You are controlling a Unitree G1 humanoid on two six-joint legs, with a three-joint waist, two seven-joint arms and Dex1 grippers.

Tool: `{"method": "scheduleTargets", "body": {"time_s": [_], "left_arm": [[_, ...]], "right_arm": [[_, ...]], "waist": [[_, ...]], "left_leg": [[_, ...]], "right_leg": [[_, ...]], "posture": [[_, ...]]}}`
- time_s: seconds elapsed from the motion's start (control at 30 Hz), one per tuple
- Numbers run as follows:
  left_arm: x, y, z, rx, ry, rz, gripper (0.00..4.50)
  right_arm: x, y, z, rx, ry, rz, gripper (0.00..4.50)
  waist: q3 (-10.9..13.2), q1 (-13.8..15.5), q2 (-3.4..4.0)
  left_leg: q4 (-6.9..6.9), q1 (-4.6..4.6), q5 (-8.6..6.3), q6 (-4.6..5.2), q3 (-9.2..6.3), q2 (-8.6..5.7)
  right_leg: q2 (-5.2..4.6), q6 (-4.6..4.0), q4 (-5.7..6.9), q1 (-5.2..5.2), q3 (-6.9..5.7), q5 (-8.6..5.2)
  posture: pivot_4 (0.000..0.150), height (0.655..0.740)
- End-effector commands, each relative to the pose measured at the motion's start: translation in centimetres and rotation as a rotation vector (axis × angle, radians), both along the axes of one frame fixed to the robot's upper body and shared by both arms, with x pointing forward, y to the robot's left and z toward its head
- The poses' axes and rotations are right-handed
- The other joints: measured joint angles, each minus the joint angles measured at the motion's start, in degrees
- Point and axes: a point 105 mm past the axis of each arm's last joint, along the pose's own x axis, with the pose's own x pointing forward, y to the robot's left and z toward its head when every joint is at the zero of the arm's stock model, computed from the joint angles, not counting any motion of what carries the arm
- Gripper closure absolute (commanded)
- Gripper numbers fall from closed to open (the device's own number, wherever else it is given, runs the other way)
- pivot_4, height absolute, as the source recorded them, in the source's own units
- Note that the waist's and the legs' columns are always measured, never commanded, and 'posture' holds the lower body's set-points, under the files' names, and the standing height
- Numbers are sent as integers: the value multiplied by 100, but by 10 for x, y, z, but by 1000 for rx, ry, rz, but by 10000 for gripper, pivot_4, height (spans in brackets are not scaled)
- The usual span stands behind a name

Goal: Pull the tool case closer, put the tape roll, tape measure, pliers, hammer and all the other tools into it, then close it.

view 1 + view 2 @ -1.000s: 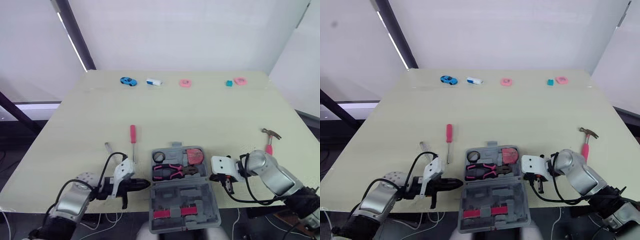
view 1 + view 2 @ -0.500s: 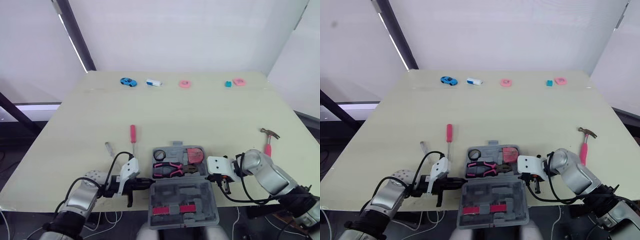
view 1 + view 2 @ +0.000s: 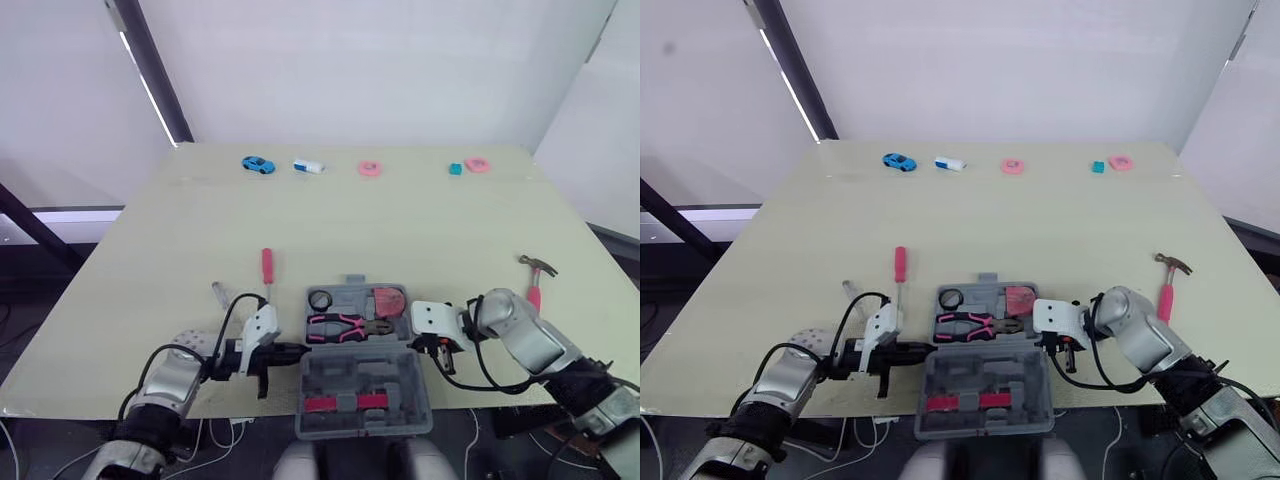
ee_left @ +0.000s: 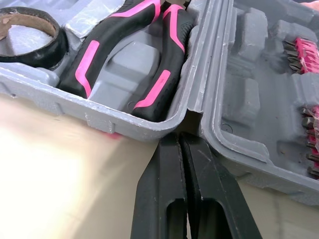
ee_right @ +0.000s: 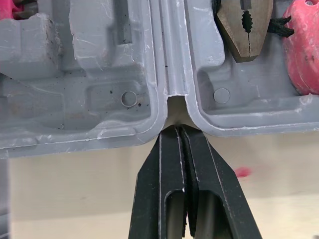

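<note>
1. We see an open grey tool case at the near edge of a pale table, lying directly between our two grippers.
2. The left gripper lies at the case's left side. Its two black fingers are pressed together and pinch nothing, and their tips sit at the notch where the two halves of the case meet.
3. The right gripper mirrors it on the case's right side, fingers pressed together and empty, tips at the hinge notch.
4. The hinge, the case's long axis, runs straight from one gripper to the other, so each arm meets one end of it.
5. The case is scuffed grey plastic with moulded recesses.
6. The far half of the case holds a black tape roll, pink-and-black pliers and a pink tape measure.
7. The near half carries a row of pink bits.
8. A hammer with a pink handle lies on the table to the right of the case, beyond the right gripper, so we judge the right arm nearer to it.
9. A red-handled screwdriver and a small grey tool lie to the left of the case's far half, nearer the left arm.
</note>
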Motion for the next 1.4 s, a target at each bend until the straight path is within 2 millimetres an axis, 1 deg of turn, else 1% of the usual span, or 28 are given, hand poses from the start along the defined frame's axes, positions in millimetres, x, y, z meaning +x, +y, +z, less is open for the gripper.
{"method": "scheduleTargets", "body": {"time_s": [0.03, 0.17, 0.3, 0.4, 0.5, 0.67, 0.8, 0.93, 1.07, 1.13, 1.23, 1.4], "left_arm": [[15, -3, 6, 14, -32, 9, 43618], [26, -4, 12, 34, -46, 8, 43618], [34, -11, 17, 42, -54, 1, 43618], [36, -14, 17, 50, -62, -1, 43618], [44, -19, 22, 46, -80, 15, 43618], [47, -26, 25, 42, -87, 5, 43618], [48, -32, 27, 37, -91, -11, 43618], [50, -40, 31, 27, -97, -28, 43618], [50, -43, 32, 22, -95, -38, 43618], [49, -47, 33, 18, -93, -53, 43618], [49, -51, 34, 11, -92, -66, 43618], [46, -55, 34, 4, -87, -88, 43618]], "right_arm": [[16, 11, 11, 34, -68, 9, 44241], [27, 11, 10, 30, -80, -3, 44241], [39, 14, 11, 32, -95, -18, 44241], [43, 14, 10, 35, -98, -27, 44241], [47, 10, 9, 30, -100, -53, 44241], [51, 3, 10, 27, -105, -77, 44241], [51, -2, 11, 24, -104, -84, 44241], [45, -6, 10, 21, -83, -84, 44241], [39, -9, 9, 21, -73, -86, 44241], [36, -13, 8, 17, -69, -97, 44241], [35, -18, 8, 10, -76, -114, 44241], [33, -20, 9, 9, -75, -123, 44241]], "waist": [[0, -3, 0], [0, -7, 0], [0, -13, 0], [0, -10, 0], [0, -3, 0], [0, -2, 0], [0, 8, 0], [0, 25, 0], [1, 32, 0], [1, 41, 0], [1, 45, 0], [1, 42, 0]], "left_leg": [[1, 0, 0, 0, -1, 0], [0, -1, 0, 0, 0, 0], [1, -2, 0, 0, 1, 0], [1, -3, 0, 0, 1, 0], [1, -4, 0, 0, 3, 0], [3, -5, 0, 0, 2, -2], [3, -9, 0, 0, 2, -3], [3, -16, 0, 0, 0, -7], [2, -24, -1, 0, 0, -8], [0, -25, -1, 0, 0, -8], [-2, -27, -2, 0, -2, -8], [-2, -27, -2, 0, -1, -8]], "right_leg": [[0, 0, 1, 1, 0, 0], [1, 1, -1, 0, 0, 1], [2, 2, 0, 0, 2, 2], [2, 3, -1, 1, 2, 2], [1, 3, -1, 1, 3, 2], [1, 5, -2, 3, 4, 4], [-1, 6, -4, 3, 4, 4], [-2, 19, -7, 2, 4, 11], [-3, 29, -14, 0, 3, 14], [-3, 29, -15, 0, 3, 14], [-3, 31, -17, -1, 1, 13], [-3, 31, -18, -1, 0, 13]], "posture": [[1500, 7400], [1500, 7400], [1500, 7400], [1500, 7400], [1500, 7400], [1500, 7400], [1500, 7400], [1500, 7400], [1500, 7400], [1500, 7400], [1500, 7400], [1500, 7400]]}}
